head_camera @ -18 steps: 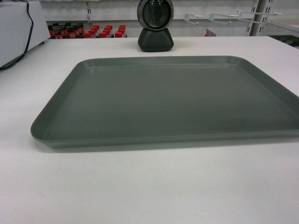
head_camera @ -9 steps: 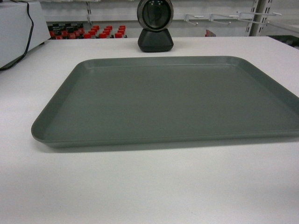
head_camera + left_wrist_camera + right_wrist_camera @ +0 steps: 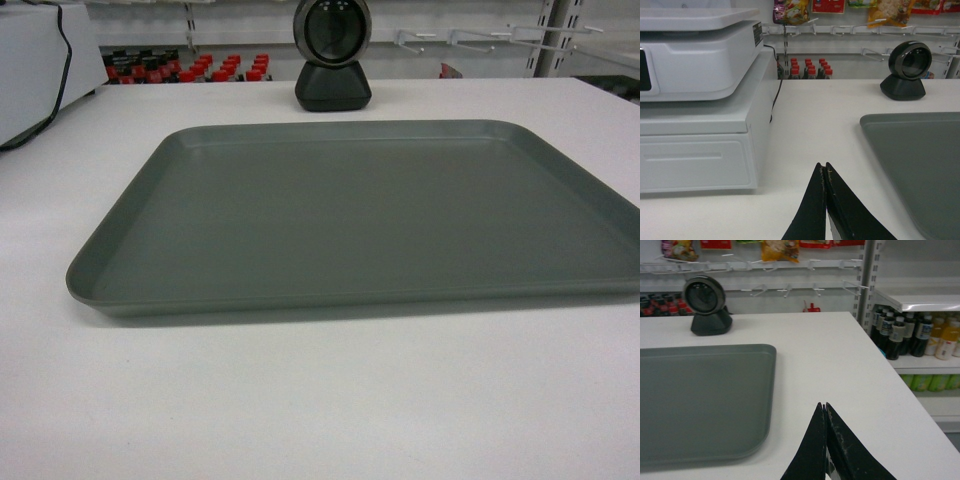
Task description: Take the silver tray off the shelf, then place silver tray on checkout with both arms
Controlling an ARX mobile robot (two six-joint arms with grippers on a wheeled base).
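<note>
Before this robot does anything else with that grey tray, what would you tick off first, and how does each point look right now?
1. Grey tray flat on the checkout: ok.
2. Tray empty, nothing to spill: ok.
3. Left gripper clear of the tray, jaws closed, off its left edge: ok.
4. Right gripper clear of the tray, jaws closed, off its right edge: ok.
5. Tray fully on the tabletop: ok on the sides in view; the head view cuts off its right edge, but the right wrist view shows table beyond it.
6. Scanner behind the tray untouched and apart from it: ok.
</note>
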